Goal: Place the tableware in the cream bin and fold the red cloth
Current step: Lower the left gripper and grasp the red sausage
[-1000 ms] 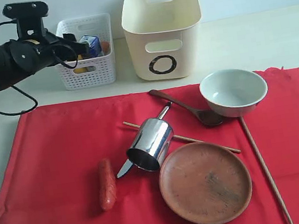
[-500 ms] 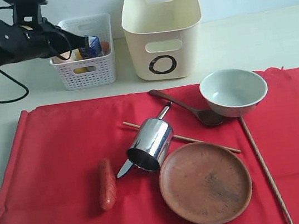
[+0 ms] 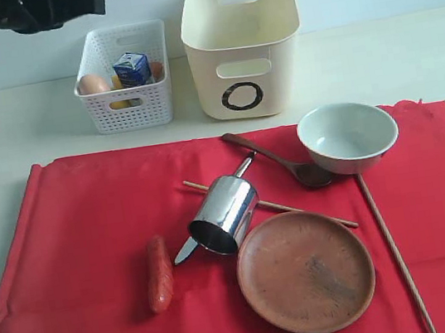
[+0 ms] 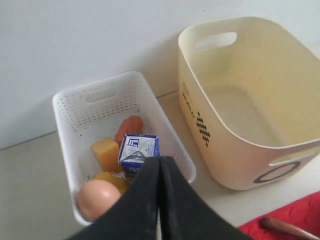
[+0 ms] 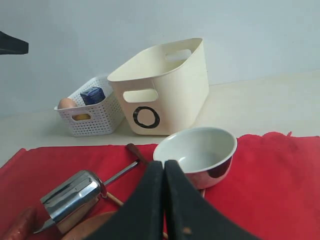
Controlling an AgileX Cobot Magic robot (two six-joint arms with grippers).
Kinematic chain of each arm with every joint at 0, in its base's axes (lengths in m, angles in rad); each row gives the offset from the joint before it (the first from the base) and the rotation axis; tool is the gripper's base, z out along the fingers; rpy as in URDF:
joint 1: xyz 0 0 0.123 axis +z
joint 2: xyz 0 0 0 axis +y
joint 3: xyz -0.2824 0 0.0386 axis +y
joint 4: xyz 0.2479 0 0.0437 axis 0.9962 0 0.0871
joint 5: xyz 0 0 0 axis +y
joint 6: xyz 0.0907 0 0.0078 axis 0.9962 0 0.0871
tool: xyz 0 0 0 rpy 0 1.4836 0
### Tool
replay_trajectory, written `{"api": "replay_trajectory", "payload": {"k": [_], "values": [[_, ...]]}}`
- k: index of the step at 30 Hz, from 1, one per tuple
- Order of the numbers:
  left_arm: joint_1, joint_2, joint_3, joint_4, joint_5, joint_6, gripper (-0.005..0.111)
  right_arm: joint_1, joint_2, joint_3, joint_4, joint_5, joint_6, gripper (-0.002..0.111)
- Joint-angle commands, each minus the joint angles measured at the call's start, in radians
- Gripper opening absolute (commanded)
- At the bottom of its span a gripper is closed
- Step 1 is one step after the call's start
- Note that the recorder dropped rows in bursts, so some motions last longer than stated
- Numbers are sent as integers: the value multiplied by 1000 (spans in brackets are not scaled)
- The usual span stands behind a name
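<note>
Left tool (image 3: pixel 100 2) hung high in the upper left of the exterior view, arm reaching level, fingers pressed together on nothing. Below and just right of it sat the white basket (image 3: pixel 128 105) on the worktop (image 3: pixel 382 59), with the cream bin (image 3: pixel 218 83) beside that, top centre. Well below the tool, on the red cloth (image 3: pixel 73 231), lay the steel cup (image 3: pixel 224 214) on its side, the brown plate (image 3: pixel 305 271) and the bowl (image 3: pixel 348 138). The left wrist view looked down into the white basket of food. Only the right wrist view caught the right tool (image 5: pixel 164 170), fingers closed together, near the bowl.
</note>
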Motion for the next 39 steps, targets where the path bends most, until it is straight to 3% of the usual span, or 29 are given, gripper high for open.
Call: {"api": "replay_trajectory", "payload": {"k": [1,7,14,21,36,39], "values": [[2,-75,-7,7,112,-4,0,0,-7,5,-1,-5,-6,0],[-44,-164,5,3,260,-2,0,0,-7,5,1,-5,-6,0],[-166,-239,109,3,252,-2,0,0,-7,5,1,-5,-6,0],[-232,-260,221,3,256,-2,0,0,-7,5,1,-5,-6,0],[-250,-255,460,-52,293,-7,0,0,-7,5,1,-5,-6,0],[-250,-248,500,-52,293,-7,7,0,-7,5,1,-5,-6,0]]}}
